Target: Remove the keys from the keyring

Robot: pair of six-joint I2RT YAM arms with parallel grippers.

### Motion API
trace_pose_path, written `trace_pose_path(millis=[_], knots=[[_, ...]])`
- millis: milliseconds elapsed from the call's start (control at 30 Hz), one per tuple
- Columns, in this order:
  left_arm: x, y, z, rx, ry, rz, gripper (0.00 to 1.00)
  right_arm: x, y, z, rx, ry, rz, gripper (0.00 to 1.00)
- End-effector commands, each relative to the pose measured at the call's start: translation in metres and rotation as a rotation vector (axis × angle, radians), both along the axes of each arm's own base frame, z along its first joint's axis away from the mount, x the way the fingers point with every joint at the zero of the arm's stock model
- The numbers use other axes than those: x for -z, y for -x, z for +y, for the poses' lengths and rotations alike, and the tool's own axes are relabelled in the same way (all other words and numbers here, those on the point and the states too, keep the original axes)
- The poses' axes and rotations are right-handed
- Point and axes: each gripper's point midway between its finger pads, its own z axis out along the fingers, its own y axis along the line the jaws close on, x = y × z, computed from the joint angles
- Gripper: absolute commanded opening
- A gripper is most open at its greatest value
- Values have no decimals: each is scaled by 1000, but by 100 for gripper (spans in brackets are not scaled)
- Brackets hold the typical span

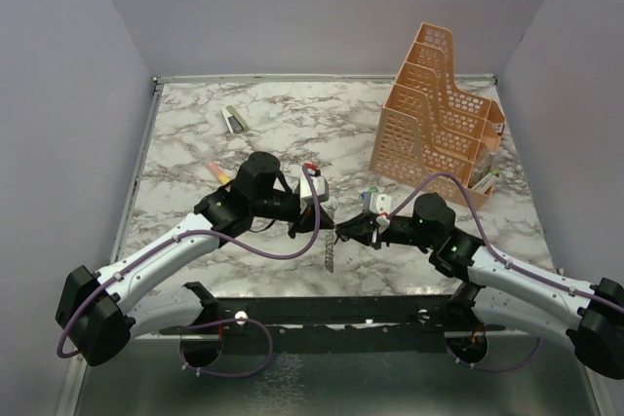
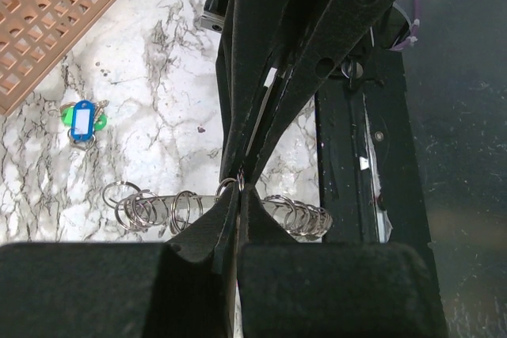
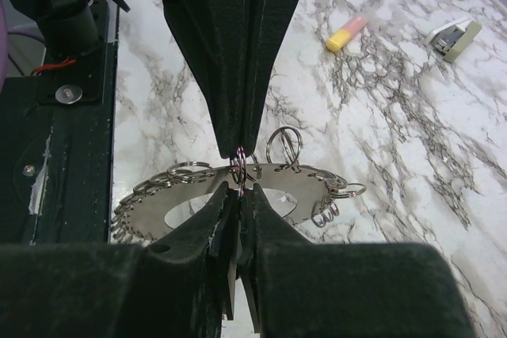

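Observation:
The keyring (image 3: 305,186) is a flat grey metal ring plate, held in the air well above the marble. The keys (image 3: 326,211) show as small silvery loops all round its rim. It appears edge-on in the left wrist view (image 2: 305,213) and as a thin strip in the top view (image 1: 331,252). My left gripper (image 1: 325,225) and right gripper (image 1: 340,231) meet tip to tip, both shut on one small loop (image 3: 239,169) at the rim. The left gripper's tips (image 2: 238,190) and the right gripper's tips (image 3: 240,190) almost touch.
A blue-green tag (image 2: 81,120) lies on the marble near an orange mesh organizer (image 1: 439,114) at the back right. A yellow-pink marker (image 3: 346,34) and a small grey stapler-like item (image 3: 451,36) lie at the back left. The black mounting rail (image 1: 331,309) runs along the near edge.

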Motion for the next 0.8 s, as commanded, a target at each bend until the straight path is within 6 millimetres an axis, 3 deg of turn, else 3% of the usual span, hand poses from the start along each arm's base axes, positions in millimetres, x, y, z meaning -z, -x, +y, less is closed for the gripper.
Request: trace_pose_path(millis=[0, 333, 533, 767], knots=[[-11, 2, -3, 22, 44, -22, 0, 6, 5, 2, -31, 20, 27, 14], [-13, 3, -2, 26, 51, -27, 0, 10, -1, 0, 2, 29, 26, 14], [-15, 1, -1, 5, 55, -43, 0, 14, -7, -5, 50, 47, 22, 2], [-24, -20, -2, -179, 132, 16, 0, -1, -14, -10, 102, 22, -5, 0]])
